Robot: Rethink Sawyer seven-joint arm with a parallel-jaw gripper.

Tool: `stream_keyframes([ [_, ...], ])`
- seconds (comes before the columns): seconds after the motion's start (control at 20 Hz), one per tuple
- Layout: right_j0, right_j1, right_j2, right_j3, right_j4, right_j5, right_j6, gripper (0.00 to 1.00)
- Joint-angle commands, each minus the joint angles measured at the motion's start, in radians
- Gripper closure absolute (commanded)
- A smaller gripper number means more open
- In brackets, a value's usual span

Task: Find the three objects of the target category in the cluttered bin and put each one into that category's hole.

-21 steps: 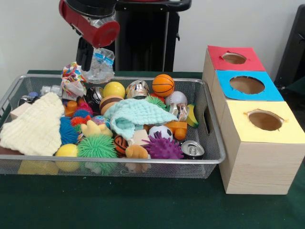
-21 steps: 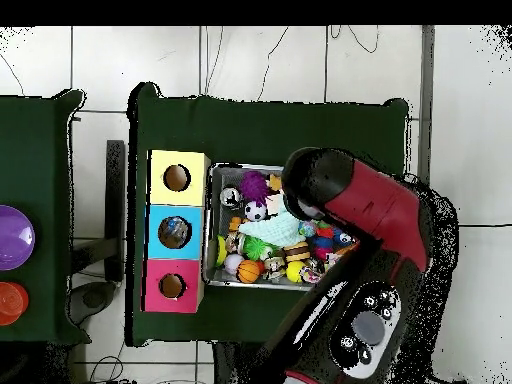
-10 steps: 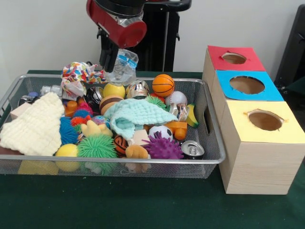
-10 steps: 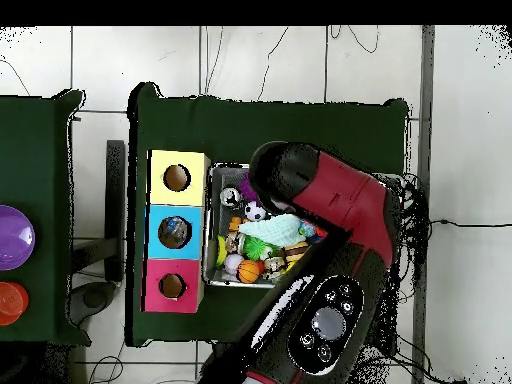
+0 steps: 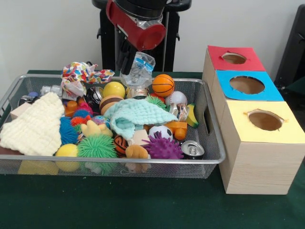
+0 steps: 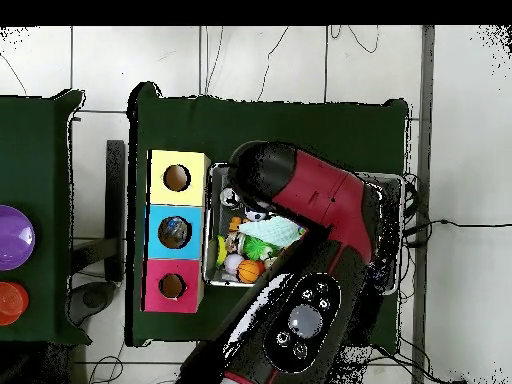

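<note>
Green worktop under a wire bin (image 5: 209, 143). Gripper (image 5: 127, 61) clamped on crumpled plastic bottle (image 5: 138, 69), hanging above the bin's far side; three-hole box (image 5: 252, 143) off to picture-right.

a plain pale wall (image 5: 43, 33) stands behind the table, whose top is covered in dark green cloth (image 5: 119, 205). from overhead the floor (image 6: 120, 60) is light tile with dark seams and thin cables trailing across it. a second green-covered table (image 6: 40, 150) sits beside the first, apart.
</note>
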State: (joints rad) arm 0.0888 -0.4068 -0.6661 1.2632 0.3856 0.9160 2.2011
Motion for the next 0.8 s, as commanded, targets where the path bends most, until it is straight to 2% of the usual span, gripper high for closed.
stream_keyframes([
  [0.05,0.029,0.043,0.049,0.002,0.034,0.115,0.33,1.0],
  [0.8,0.087,0.05,0.038,-0.124,0.044,0.308,0.495,1.0],
])
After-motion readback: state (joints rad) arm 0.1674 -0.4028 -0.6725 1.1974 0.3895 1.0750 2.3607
